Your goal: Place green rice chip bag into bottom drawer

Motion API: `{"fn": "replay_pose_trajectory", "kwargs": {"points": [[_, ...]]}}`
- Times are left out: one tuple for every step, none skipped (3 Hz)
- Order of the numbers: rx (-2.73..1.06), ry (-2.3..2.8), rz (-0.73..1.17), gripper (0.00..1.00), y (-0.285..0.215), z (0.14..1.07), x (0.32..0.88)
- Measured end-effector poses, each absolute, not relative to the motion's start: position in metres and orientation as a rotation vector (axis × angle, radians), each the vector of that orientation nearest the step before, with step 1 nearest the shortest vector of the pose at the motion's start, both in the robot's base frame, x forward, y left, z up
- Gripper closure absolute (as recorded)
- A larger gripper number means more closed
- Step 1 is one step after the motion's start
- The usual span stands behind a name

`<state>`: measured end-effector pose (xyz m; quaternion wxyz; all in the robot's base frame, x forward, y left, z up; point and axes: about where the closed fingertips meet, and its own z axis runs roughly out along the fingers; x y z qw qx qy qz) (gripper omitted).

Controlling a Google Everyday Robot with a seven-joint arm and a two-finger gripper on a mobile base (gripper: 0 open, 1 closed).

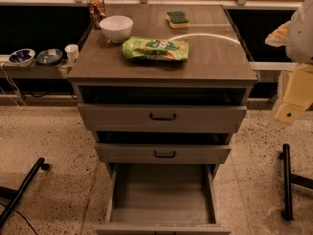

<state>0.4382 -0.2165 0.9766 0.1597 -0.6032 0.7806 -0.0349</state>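
Gripper [289,113] hangs off to the right of the cabinet, well apart from everything, and it's spread open. The green rice chip bag [155,48] lies flat mid-top, with a white bowl [116,27] just beside its far-left end. The bottom drawer [161,197] is pulled out near the floor. My worries: the crinkly bag slips from a shallow pinch, the reach bumps the bowl, or the bag snags on the upper drawers going down.
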Motion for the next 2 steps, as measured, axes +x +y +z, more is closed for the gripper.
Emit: {"fn": "replay_pose_trajectory", "kwargs": {"points": [[-1.724,2.231,-0.1,0.0,-0.217,0.977,0.438],[-1.786,2.133,-0.134,0.0,-0.181,0.978,0.457]]}}
